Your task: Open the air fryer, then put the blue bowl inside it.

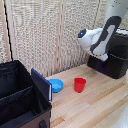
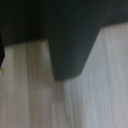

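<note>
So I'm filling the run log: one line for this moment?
phase: at air fryer | gripper: jaws open | blue bowl: on table, untouched | red cup: beside bowl

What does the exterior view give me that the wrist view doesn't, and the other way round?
Only the exterior view shows the blue bowl, red cup, black case, slatted wall and the arm by the air fryer; the claw is hidden there. Only the wrist view shows a blurred close-up of a dark tapered shape, one of the claw's own fingers. Both show the wooden table.
</note>
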Tool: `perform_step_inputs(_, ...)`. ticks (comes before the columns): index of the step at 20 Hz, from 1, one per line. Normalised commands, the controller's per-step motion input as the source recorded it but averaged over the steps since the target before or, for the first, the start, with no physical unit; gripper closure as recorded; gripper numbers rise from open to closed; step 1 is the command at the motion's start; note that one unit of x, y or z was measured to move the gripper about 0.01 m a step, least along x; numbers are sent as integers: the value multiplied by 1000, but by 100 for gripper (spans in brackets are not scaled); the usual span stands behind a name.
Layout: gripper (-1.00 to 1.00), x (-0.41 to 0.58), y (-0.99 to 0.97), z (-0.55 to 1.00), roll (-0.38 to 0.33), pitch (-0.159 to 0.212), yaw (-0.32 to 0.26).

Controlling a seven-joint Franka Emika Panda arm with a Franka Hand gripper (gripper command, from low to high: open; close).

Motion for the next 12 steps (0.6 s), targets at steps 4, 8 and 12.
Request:
perform_step_inputs(4,-100,-134,-582,-44,-16,-17,166)
perform_step_inputs(8,100,44,-149,0,6,20,18)
perform_step_inputs(12,100,0,-11,-1,4,7,-30)
